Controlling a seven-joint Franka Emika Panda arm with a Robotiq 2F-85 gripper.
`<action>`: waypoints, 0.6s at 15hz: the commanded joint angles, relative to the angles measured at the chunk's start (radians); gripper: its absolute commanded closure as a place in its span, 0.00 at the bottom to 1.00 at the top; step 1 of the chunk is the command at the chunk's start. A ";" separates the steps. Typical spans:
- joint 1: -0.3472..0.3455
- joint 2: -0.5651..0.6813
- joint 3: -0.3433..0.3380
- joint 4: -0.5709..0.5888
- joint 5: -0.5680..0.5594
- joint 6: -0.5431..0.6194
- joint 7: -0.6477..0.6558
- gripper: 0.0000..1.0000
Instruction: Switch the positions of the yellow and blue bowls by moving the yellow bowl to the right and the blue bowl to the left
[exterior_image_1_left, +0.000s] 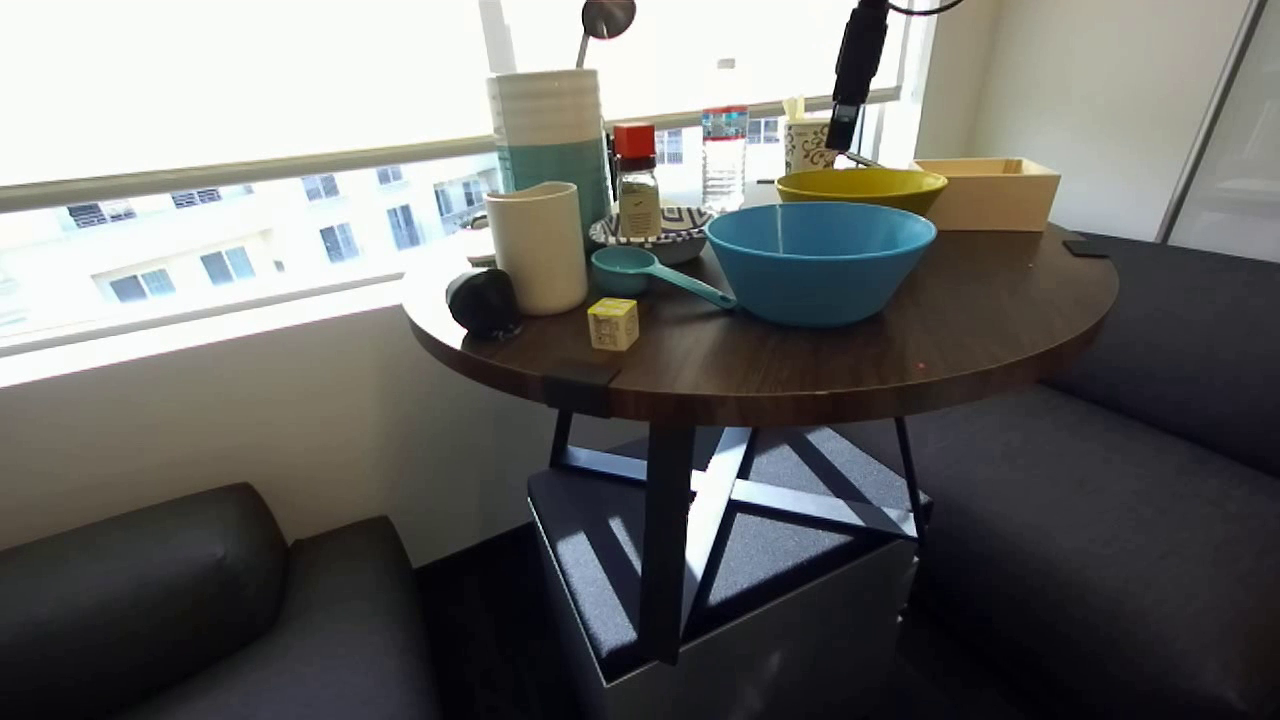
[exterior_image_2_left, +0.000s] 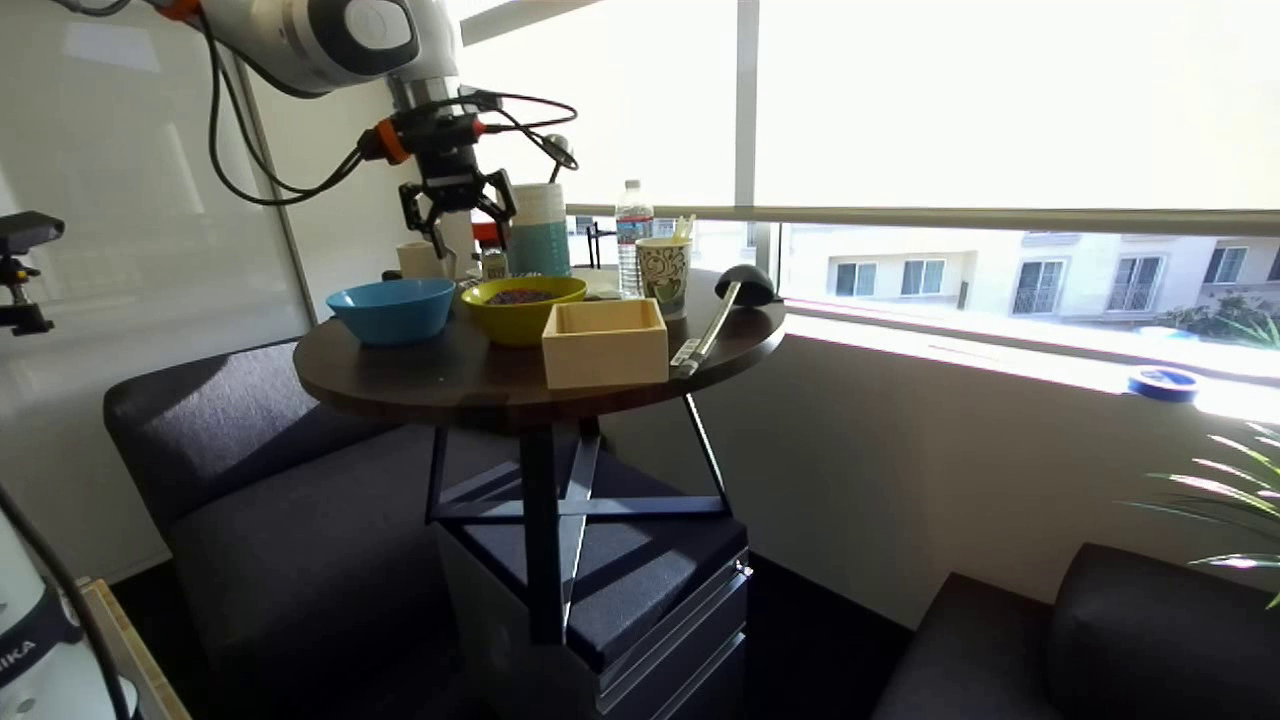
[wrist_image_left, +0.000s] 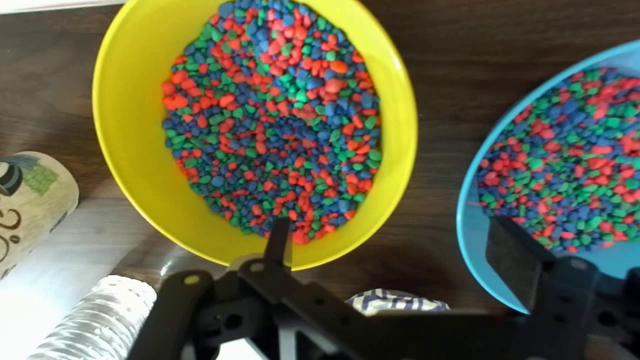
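Note:
The yellow bowl (wrist_image_left: 127, 145) and the blue bowl (wrist_image_left: 470, 220) stand apart on the round table, each holding small red, green and blue pebbles in the wrist view. In an exterior view the yellow bowl (exterior_image_2_left: 525, 322) is to the right of the blue bowl (exterior_image_2_left: 390, 315); elsewhere the blue bowl (exterior_image_1_left: 820, 275) partly covers the yellow bowl (exterior_image_1_left: 860, 187). My gripper (exterior_image_2_left: 472, 246) hangs above the table, fingers spread wide and nothing between them. Seen from the wrist, one fingertip of the gripper (wrist_image_left: 387, 222) overlaps the yellow bowl's near side, the other the blue bowl's edge.
Close to the yellow bowl are a pale box (exterior_image_2_left: 605, 350), a paper cup (exterior_image_2_left: 663, 268), a water bottle (exterior_image_2_left: 632, 235) and a patterned bowl (wrist_image_left: 395, 301). A teal scoop (exterior_image_1_left: 625, 272) lies by the blue bowl, near a small cube (exterior_image_1_left: 613, 325) and a cream cup (exterior_image_1_left: 540, 250).

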 joint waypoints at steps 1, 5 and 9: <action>0.030 -0.123 0.004 -0.098 0.014 -0.031 0.054 0.00; 0.054 -0.241 0.012 -0.180 -0.009 -0.025 0.112 0.00; 0.069 -0.343 0.018 -0.239 -0.024 -0.020 0.147 0.00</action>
